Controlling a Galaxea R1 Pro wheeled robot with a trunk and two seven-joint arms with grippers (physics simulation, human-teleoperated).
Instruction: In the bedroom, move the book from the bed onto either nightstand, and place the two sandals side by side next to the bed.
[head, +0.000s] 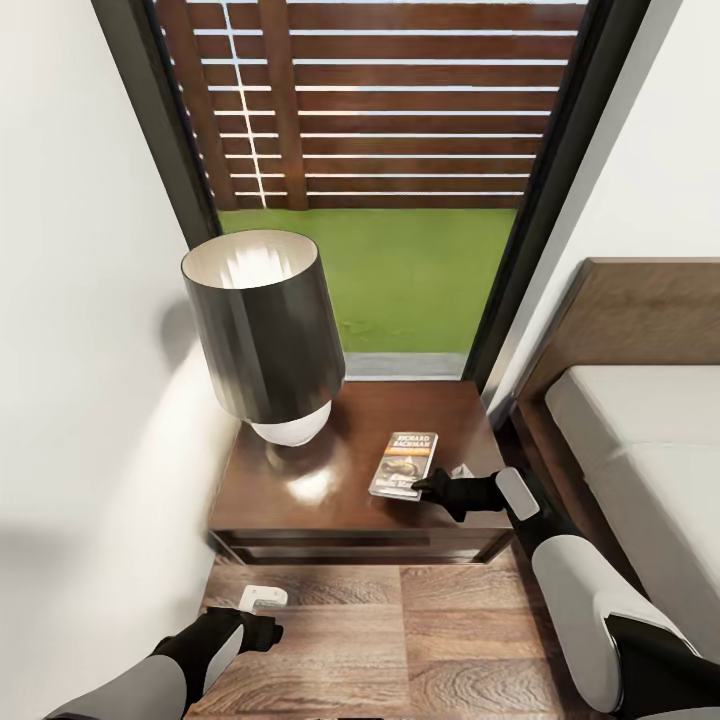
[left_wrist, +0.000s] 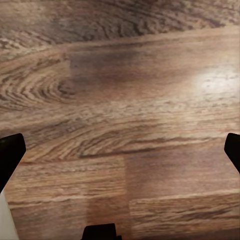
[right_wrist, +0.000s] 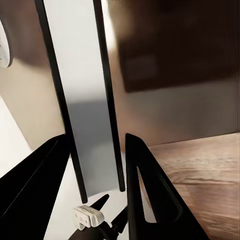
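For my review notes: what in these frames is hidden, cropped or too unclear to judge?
- Book, head view: the right gripper covers its near corner, so whether it is still gripped or already released is unclear.
- Right wrist view: the fingers straddle the book's edge; contact unclear.
- Bed: cropped by the head view's right edge.
- Lamp: its base is mostly hidden under the shade.
- Nightstand: drawer front barely visible.

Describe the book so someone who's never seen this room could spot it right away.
Find the tall dark-framed window; below it stands a dark brown nightstand beside the bed. On its top, right of the black-shaded lamp, lies the book, with the right gripper at its near corner. It is the only flat thing there: a thin paperback with white lettering and an orange band.
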